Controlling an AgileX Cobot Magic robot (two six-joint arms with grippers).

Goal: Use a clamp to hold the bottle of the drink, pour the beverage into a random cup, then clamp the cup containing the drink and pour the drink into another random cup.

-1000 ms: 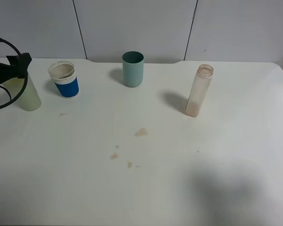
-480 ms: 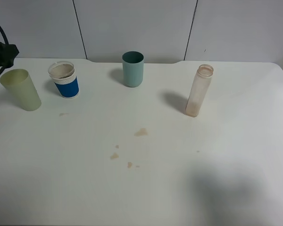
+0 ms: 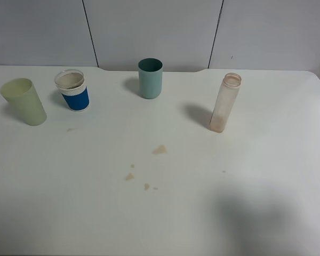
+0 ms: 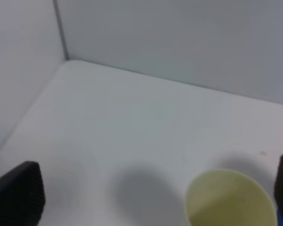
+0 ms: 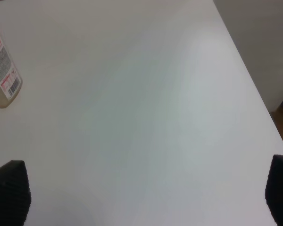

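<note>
overhead, we see a smooth, matte white surface (image 3: 266, 160) with a few small brown spill stains (image 3: 159, 150) near its middle. the bottle (image 3: 224, 103) stands upright on the right side, a tall clear plastic thing with a wide round open neck and a squarish body, a faint brownish tint low inside it. from the right wrist camera we catch its pink-and-white label with a barcode. the pale yellow-green tumbler (image 3: 23, 101) stands at the far left, tapered, plain and slightly translucent; we cannot tell whether any liquid is in it. just beside it, apart, is the white paper cup (image 3: 72, 90) with a wide blue sleeve and a pale rim, and we see a brownish inside at its mouth. the teal cup (image 3: 150, 78) stands farther back near the middle, smooth and opaque.

neither arm shows in the overhead view. the left end effector (image 4: 151, 193) hangs higher than the tumbler and off to its left, its dark ribbed fingertips (image 4: 19, 193) spread wide at the frame's two edges, holding nothing. the right end effector (image 5: 146, 197) is likewise wide apart and empty, its black pads (image 5: 9, 195) over bare surface, well apart from the bottle.
</note>
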